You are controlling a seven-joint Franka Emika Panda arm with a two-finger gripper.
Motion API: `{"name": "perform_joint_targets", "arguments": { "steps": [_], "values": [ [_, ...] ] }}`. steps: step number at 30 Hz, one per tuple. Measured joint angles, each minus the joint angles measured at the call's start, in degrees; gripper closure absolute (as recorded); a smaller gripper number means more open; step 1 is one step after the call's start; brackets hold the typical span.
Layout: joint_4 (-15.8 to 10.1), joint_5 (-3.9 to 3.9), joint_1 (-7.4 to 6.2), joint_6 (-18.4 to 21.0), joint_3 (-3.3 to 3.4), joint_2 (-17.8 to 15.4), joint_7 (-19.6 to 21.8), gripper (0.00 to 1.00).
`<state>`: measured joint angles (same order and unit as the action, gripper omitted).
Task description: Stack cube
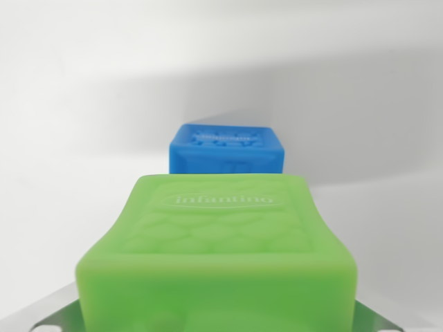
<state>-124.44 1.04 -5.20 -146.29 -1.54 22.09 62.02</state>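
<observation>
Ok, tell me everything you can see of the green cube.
The green cube fills the lower middle of the wrist view, close and partly blurred. It looks like soft, matte rubbery plastic with rounded edges. Its top face carries a raised pebbled pattern and an oval embossed "infantino". Metal gripper parts show at its lower corners. The blue cube sits beyond it.

The whole setting is plain white. A smooth white desk [62, 207] fills the lower and middle part of the wrist view, with no marks or seams showing on it. Behind it a white backdrop [221, 34] rises, brightest along the top. A broad soft grey shadow [346, 117] lies across the middle, heavier on the wrist view's right and fading toward the left. The light is even and diffuse, with no hard edges anywhere
</observation>
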Motion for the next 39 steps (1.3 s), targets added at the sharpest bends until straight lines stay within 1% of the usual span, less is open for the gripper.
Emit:
{"name": "perform_joint_targets", "arguments": {
  "steps": [12,22,28,29,39],
  "values": [
    [0.17,0.03,-0.02,-3.23,0.05,3.49,0.0,1.0],
    [0.45,0.05,-0.05,-4.63,0.1,5.16,0.0,1.0],
    [0.51,0.06,-0.06,-4.94,0.12,5.48,0.0,1.0],
    [0.52,0.06,-0.06,-4.95,0.12,5.48,0.0,0.0],
    [0.53,0.06,-0.07,-4.98,0.12,5.48,0.0,0.0]
  ]
}}
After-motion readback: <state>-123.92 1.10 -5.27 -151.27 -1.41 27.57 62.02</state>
